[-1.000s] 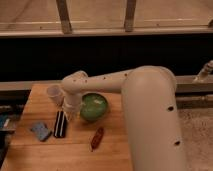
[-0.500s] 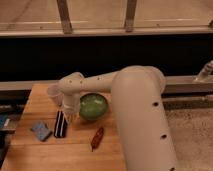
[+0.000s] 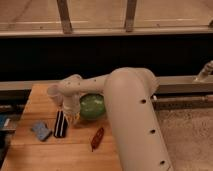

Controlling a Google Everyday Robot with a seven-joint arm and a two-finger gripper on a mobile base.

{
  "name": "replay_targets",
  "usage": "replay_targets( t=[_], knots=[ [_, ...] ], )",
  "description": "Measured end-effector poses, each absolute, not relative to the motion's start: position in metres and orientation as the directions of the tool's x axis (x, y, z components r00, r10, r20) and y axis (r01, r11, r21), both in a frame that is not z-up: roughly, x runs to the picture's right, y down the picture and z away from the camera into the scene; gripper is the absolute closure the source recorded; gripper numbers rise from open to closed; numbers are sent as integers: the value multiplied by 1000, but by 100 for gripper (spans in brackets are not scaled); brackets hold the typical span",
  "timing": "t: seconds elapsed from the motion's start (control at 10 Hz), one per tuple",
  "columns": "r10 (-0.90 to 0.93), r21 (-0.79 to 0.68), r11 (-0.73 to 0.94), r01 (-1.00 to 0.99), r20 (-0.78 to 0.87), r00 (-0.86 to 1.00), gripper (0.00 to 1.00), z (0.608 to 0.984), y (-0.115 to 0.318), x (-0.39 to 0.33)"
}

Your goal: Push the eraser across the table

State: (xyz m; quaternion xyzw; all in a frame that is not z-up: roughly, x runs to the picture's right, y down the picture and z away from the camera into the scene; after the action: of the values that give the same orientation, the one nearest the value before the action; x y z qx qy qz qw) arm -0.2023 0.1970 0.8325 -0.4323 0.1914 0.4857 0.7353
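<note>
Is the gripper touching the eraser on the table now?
Cannot tell. In the camera view the gripper sits right beside the eraser at its upper right edge, but neither contact nor gap shows plainly.

From my end, the arm (image 3: 135, 115) hides the right part of the tabletop (image 3: 40, 97) and part of the green bowl (image 3: 92, 106). The gripper (image 3: 70, 116), by the eraser's (image 3: 60, 124) far end, is too blurred to read. The tabletop's near edge is cut off below.

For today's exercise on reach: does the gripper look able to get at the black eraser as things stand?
Probably yes. The gripper hangs just right of the eraser on the table, with nothing between them; the green bowl sits behind.
</note>
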Motion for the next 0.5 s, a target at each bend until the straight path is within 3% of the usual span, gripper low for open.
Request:
replay_targets(
  t=[0.5],
  knots=[
    [527, -540, 181, -822, -653, 544, 100, 845, 196, -253]
  ],
)
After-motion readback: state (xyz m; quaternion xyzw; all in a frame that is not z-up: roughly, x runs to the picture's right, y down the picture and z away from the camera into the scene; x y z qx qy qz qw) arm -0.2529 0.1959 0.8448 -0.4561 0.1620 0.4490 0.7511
